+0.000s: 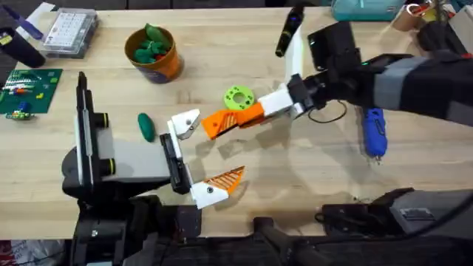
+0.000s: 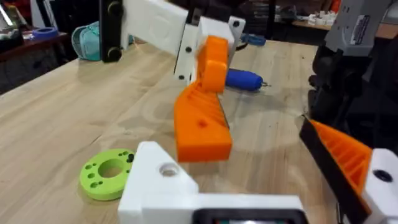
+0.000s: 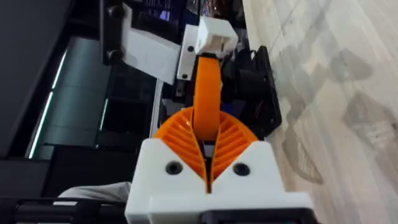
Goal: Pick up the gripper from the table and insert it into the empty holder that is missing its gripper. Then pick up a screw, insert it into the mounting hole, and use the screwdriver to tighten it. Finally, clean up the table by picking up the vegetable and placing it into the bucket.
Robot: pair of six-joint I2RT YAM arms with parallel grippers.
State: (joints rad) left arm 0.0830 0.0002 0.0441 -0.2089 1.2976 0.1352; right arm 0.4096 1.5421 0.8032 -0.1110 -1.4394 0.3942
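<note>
Left claw (image 1: 199,159) raised at centre of the counter (image 1: 310,185): one ribbed finger (image 1: 225,179) fitted, other holder (image 1: 185,122) bare, so no grip state to call. Vegetable (image 1: 146,126) lies just left of holder. Bucket (image 1: 157,53) further back. Gripper (image 1: 229,120) pinched in right claw (image 1: 277,103), tip near holder. Lime disc (image 1: 239,97) just behind gripper. Screwdriver (image 1: 374,133) lies far right.

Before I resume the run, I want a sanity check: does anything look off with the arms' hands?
Yes. The left hand lacks one finger: its upper white holder is bare, while the lower bracket carries a ribbed orange finger. The right hand clamps the loose orange gripper near that holder.
</note>
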